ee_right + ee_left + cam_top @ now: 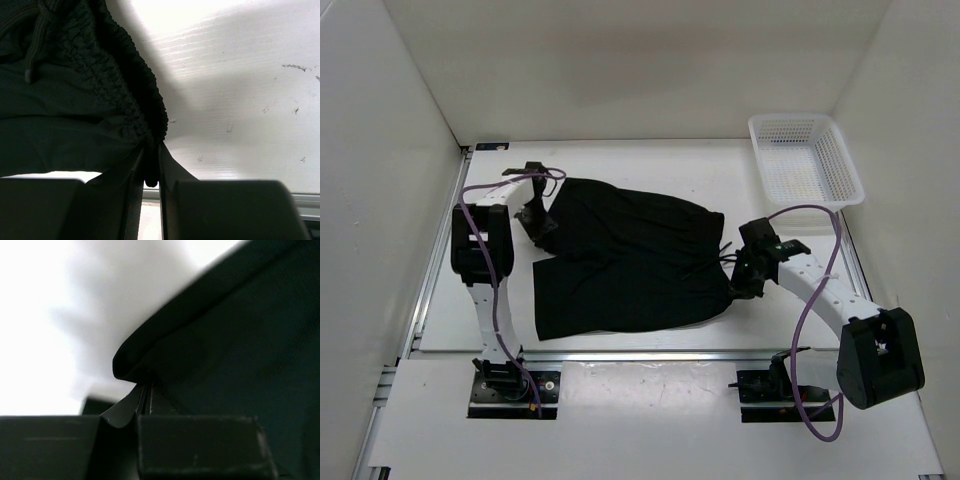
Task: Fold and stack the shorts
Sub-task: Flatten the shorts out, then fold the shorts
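Note:
The black shorts [620,260] lie spread over the middle of the white table. My left gripper [538,222] is shut on a hem edge at the shorts' left side; in the left wrist view the folded black hem [165,340] runs into my closed jaws. My right gripper [748,278] is shut on the gathered elastic waistband at the shorts' right side; in the right wrist view the ribbed waistband [125,95] is pinched between the fingers, and the thin drawstring [31,55] hangs at the upper left.
A white plastic mesh basket [805,158] stands at the back right corner of the table. White walls enclose the table on the left, back and right. A metal rail runs along the near edge [640,352].

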